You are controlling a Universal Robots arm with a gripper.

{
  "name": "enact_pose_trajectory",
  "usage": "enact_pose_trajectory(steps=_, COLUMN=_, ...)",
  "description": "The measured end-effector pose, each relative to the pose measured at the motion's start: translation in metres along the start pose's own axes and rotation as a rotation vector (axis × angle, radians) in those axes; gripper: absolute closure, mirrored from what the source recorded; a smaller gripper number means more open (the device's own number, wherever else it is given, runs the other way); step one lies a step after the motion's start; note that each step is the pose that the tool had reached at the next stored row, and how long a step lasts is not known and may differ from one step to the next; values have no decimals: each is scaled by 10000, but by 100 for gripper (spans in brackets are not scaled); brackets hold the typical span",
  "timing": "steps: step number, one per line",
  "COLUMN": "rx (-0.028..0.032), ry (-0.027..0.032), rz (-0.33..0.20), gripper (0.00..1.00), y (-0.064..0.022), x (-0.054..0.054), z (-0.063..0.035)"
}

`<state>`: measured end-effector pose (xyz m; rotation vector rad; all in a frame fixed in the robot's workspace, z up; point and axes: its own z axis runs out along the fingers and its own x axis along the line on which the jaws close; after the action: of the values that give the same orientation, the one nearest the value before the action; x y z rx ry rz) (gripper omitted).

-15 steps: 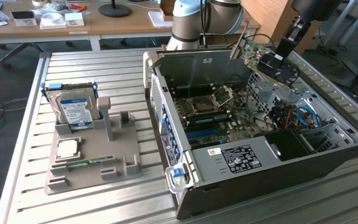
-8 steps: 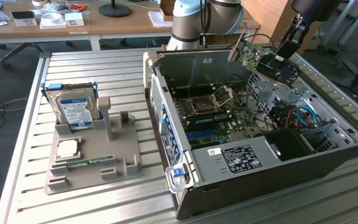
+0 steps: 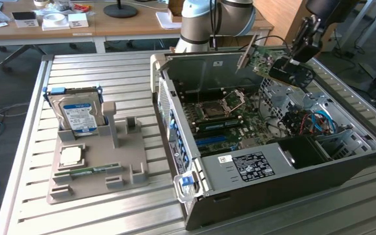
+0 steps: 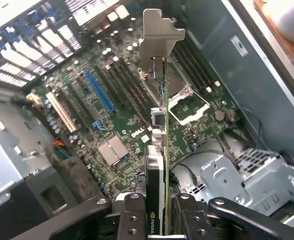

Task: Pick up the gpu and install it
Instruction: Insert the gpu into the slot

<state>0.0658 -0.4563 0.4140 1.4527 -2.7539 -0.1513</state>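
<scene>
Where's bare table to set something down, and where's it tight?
Free: table slats behind the hard drive, and the near slats in front of the grey holder. Only a narrow strip between holder and case. Crowded: inside the case, under the gpu the gripper holds.

- Your arm (image 3: 209, 19) rises from its pale base at the far side and reaches over toward the exterior view's right.
- Your wrist (image 3: 317, 28) hangs high up, dark, tipped downward.
- Your gripper (image 3: 290, 62) is off the worktop, up in the air, nose angled down.
- Your fingers (image 4: 132, 216) press in from both sides, clamped on the gpu (image 4: 155, 172), which juts straight out from them, edge-on.
</scene>
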Motion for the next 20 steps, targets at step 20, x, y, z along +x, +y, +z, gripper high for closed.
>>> enact_pose_trajectory(steps=20, rx=-85, ry=347, rz=-3571, gripper=73, y=-2, x=0, z=17)
